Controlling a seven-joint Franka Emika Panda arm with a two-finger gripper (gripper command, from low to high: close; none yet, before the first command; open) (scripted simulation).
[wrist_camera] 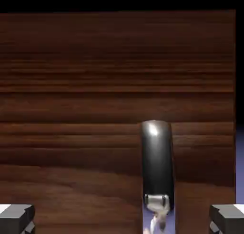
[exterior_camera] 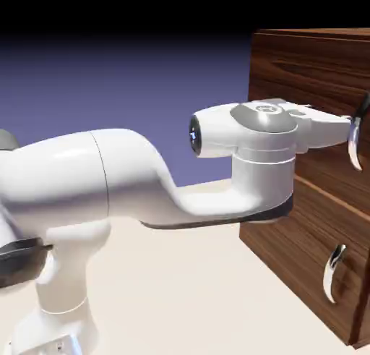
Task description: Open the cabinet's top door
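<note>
White jointed robot arm [exterior_camera: 126, 173] looms nearest, reaching toward the upper curved silver handle [exterior_camera: 355, 142]; its two-finger gripper [wrist_camera: 122, 219] is spread wide, fingertips flanking that handle, presumably to pinch it; the dark wood-grain top door [wrist_camera: 86, 104] lies behind the handle; exterior framing crops its far side.

Ext. cam side-on, hand cam close, shared: door [wrist_camera: 86, 104]

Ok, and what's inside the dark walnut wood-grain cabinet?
Can't be seen: the dark wood-grain upper door and lower panel cover it; only their outer faces show.
</note>
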